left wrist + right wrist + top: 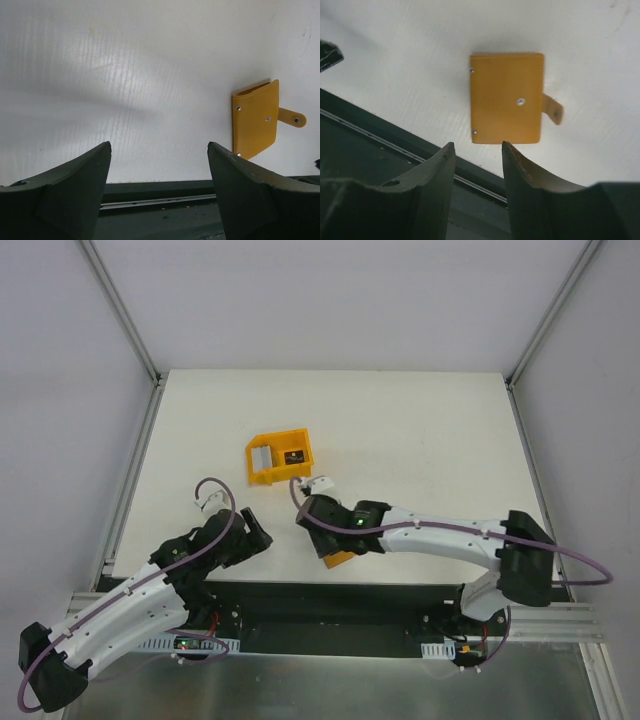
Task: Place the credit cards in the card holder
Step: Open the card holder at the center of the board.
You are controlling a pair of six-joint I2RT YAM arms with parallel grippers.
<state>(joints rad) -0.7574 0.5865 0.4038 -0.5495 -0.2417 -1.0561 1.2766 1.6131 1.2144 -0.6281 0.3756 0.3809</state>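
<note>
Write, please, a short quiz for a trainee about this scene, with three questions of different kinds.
1. Fill in: the right gripper holds ____.
2. True or false: the wallet lies unfolded, with its pockets showing.
3. Where are the cards?
A. in the yellow bin
B. inside the wallet
C. between the right gripper's fingers

Key
1. nothing; its jaws stand apart and empty.
2. False; it lies folded shut on the table.
3. A
</note>
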